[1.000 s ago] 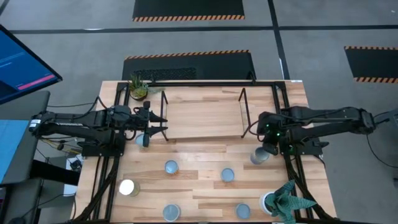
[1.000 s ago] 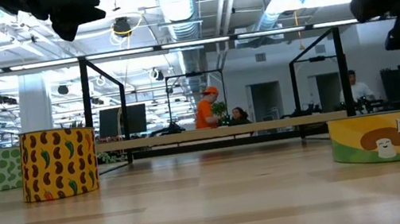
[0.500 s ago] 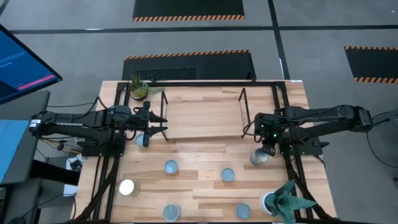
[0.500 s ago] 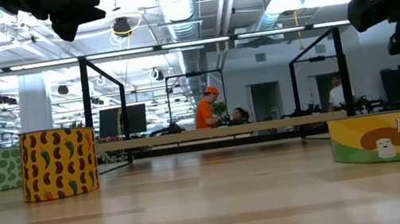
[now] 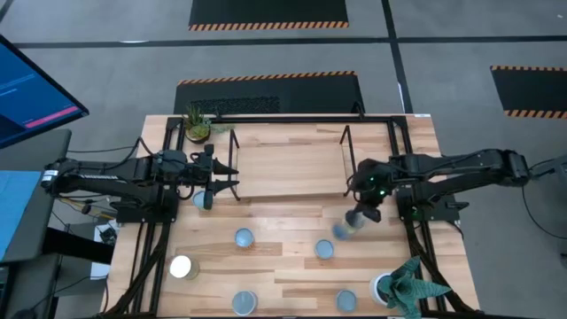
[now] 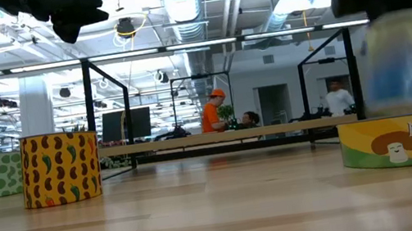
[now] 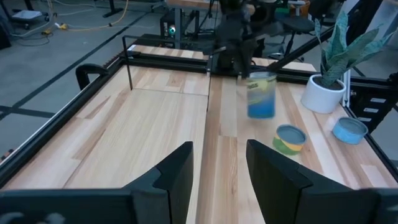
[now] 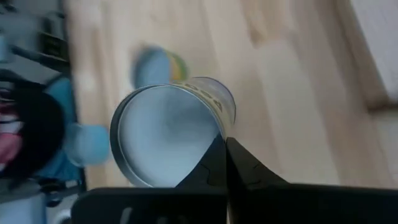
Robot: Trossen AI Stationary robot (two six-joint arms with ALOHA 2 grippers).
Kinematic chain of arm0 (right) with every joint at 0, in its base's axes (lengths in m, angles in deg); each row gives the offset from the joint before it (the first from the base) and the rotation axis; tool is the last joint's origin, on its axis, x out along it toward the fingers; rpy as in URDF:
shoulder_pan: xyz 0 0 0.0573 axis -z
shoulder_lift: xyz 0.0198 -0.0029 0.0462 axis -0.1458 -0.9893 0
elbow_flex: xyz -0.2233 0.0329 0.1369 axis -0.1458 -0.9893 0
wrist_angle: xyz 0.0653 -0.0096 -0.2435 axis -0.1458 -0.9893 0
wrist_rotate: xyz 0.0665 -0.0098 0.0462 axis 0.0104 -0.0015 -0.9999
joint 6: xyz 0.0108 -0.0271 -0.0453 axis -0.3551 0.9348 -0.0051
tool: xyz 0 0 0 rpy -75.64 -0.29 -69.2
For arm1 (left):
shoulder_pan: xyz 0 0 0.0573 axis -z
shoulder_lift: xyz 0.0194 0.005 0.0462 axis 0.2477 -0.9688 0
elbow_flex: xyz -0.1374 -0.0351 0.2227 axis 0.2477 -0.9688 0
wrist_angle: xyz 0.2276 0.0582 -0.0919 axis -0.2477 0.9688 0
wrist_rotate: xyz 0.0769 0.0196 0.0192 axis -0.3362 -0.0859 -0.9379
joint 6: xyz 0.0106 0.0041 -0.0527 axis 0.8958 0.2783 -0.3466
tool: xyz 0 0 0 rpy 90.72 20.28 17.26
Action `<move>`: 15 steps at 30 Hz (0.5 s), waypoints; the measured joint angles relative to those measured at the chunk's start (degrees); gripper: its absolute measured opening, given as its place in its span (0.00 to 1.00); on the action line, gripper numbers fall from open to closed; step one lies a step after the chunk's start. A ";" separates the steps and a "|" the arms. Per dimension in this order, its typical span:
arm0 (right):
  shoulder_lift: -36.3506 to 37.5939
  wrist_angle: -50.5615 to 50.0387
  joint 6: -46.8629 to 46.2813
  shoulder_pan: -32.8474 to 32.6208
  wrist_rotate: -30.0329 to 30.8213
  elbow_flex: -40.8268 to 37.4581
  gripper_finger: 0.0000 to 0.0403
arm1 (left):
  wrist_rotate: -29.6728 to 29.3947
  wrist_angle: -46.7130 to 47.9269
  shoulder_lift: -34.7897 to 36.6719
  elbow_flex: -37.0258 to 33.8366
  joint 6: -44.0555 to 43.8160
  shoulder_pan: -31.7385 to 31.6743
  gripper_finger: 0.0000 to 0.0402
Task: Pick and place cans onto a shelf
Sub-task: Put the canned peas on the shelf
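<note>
The shelf (image 5: 288,168), a wood board in black rods, stands at the table's far middle. My right gripper (image 5: 366,211) is just in front of the shelf's right end, shut on a blue-and-yellow can (image 7: 261,94) that hangs above the table. My left gripper (image 7: 217,177) is open by the shelf's left end with nothing between its fingers; a can (image 5: 204,199) stands on its base just below it. Several more cans stand on the near half, among them a blue-topped one (image 5: 324,249) and a white-topped one (image 5: 182,266). My right gripper pinches the can's top rim (image 8: 214,127) between its two fingers at one spot on the edge. The fingers come from above, pointing down. The can (image 6: 404,59) hangs below them, clear of the table and of the mushroom-labelled can (image 6: 388,140).
A potted plant (image 5: 197,126) stands at the far left corner and another (image 5: 403,283) at the near right corner. A black frame (image 5: 403,159) edges the table. People move about in the room behind (image 6: 214,114). Bare wood lies in front of the shelf.
My right gripper has taken hold of the can that stood in front of the shelf's right end, lifted it clear of the table and carried it toward the table's left edge. The can is blurred with the movement.
</note>
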 joint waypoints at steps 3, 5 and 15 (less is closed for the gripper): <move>0.00 4.64 -0.05 -0.84 -0.40 2.04 0.01 | 0.00 0.07 0.00 -0.01 0.00 -0.01 0.35; -0.13 8.04 1.61 -1.24 -0.01 3.84 0.01 | 0.00 0.08 0.00 -0.01 0.00 -0.01 0.35; -5.69 15.47 18.31 -1.02 9.84 17.45 0.00 | 0.01 1.25 0.00 -0.02 0.37 0.01 0.35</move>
